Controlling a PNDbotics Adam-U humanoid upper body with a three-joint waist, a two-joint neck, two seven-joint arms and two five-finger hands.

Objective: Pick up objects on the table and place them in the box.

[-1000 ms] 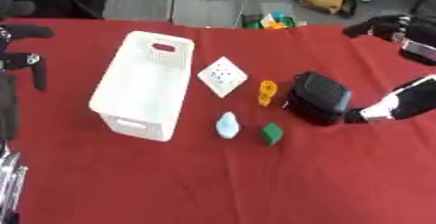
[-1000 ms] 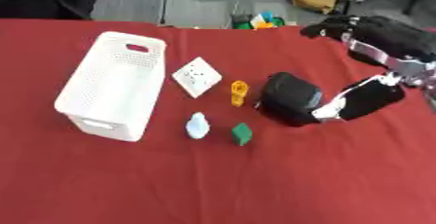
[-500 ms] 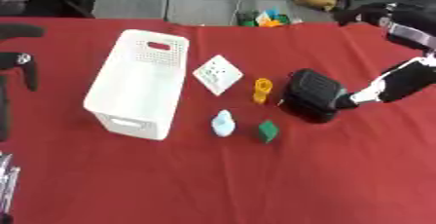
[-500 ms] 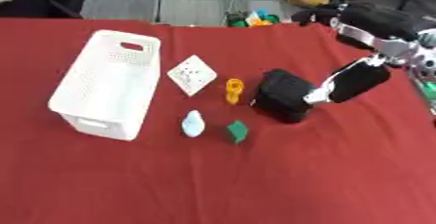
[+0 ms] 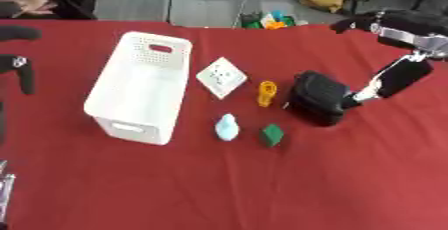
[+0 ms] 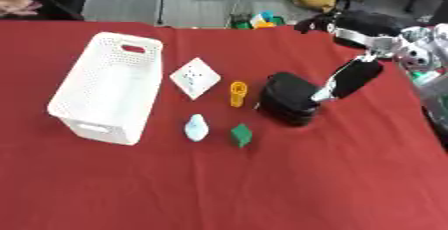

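**Reaching in from the right, nothing in the box yet**

Starting at the far left: left hand [image 5: 19, 69] parked by the view's left edge, well away from the white box [image 5: 140, 94], too dark to tell how the fingers sit. Box itself lying long axis front to back, looks empty inside. Just right of the box, a white square card [image 5: 220, 76] tilted like a diamond. Further right of the box, an orange piece [image 5: 266, 93] standing upright, with a pale blue blob [image 5: 227, 127] and a small green block [image 5: 272, 135] nearer the front edge. Then a black pouch down on the red table [image 5: 219, 189], right beside the orange piece, the right hand reaching to it from the right; can't tell if curled or flat, or holding anything. Orange piece lying just box-side of that pouch, so probably first pick, right arm clearly nearer.
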